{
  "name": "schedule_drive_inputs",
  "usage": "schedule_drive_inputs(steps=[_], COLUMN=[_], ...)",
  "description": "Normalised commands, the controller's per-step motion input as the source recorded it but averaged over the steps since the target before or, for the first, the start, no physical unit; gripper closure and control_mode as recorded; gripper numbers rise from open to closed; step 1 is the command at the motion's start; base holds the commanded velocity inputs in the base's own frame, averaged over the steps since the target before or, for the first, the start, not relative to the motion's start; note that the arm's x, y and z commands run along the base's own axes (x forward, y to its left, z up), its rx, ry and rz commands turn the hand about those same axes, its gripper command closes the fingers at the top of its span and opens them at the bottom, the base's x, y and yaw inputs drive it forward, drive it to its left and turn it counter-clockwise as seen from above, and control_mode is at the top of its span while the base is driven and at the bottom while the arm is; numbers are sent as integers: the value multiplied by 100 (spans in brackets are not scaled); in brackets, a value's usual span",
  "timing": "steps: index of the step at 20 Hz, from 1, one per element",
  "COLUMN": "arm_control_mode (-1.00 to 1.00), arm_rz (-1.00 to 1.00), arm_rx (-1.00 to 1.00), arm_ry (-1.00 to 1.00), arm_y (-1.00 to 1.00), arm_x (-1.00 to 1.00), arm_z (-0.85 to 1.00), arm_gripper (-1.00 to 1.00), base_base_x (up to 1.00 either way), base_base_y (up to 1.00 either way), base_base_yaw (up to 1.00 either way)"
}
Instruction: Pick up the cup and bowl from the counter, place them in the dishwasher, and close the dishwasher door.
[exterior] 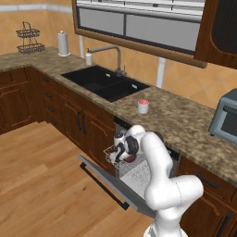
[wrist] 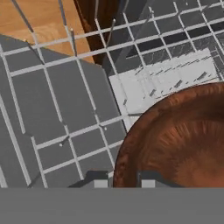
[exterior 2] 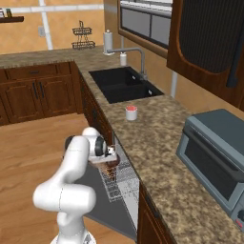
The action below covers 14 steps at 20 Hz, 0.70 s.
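While the fingers [wrist: 124, 178] are seen slightly parted astride the rim of the bowl [wrist: 179, 140], a firm grip cannot be told — the bowl is held low over the white wire rack [wrist: 65, 100] of the dishwasher [exterior: 139, 171], above the lowered dishwasher door [exterior: 104, 178]. The cup [exterior: 143, 106] is left upright on the bench [exterior: 185, 125], near its front edge — beside the sink [exterior: 104, 83].

bowl [wrist: 179, 140] sits over the white wire rack [wrist: 65, 100], its rim between the gripper [wrist: 124, 180] fingertips
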Motion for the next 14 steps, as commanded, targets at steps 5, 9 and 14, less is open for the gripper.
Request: schedule_drive_inputs(steps=[5,9,14], arm_control_mode=[-100,-100,-100], arm_rz=[0,0,0], arm_rx=[0,0,0], arm_ry=[2,-2,-4], arm_y=[1,7,23], arm_x=[1,-78,-95], arm_z=[-35,0,0], arm_gripper=[-100,-100,-100], base_base_x=[0,0,0], base_base_y=[0,0,0], base_base_yaw=[0,0,0])
